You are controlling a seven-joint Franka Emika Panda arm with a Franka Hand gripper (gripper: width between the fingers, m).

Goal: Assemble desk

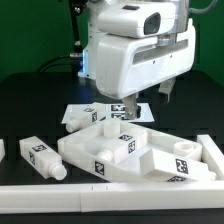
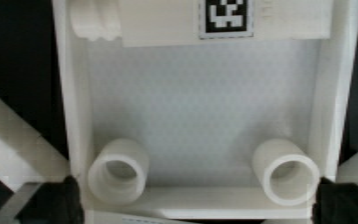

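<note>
The white desk tabletop [image 1: 112, 150] lies upside down in the middle of the black table, rim up, with tags on its side. In the wrist view its rimmed underside [image 2: 194, 95] fills the picture, with two round corner sockets [image 2: 119, 172] [image 2: 286, 174] and a tag [image 2: 227, 15] on a white leg lying inside it. My gripper [image 1: 138, 106] hangs just above the tabletop's far end. It is open [image 2: 197, 205], its dark fingers [image 2: 37, 195] standing outside the two long walls, holding nothing. A short white leg [image 1: 42, 157] lies at the exterior view's left.
Another white tagged part [image 1: 186, 160] lies against the tabletop at the exterior view's right. The marker board [image 1: 82, 115] lies flat behind the tabletop. A long white rail [image 1: 100, 196] runs along the front, joined by a slanted one [image 1: 212, 150] at the right.
</note>
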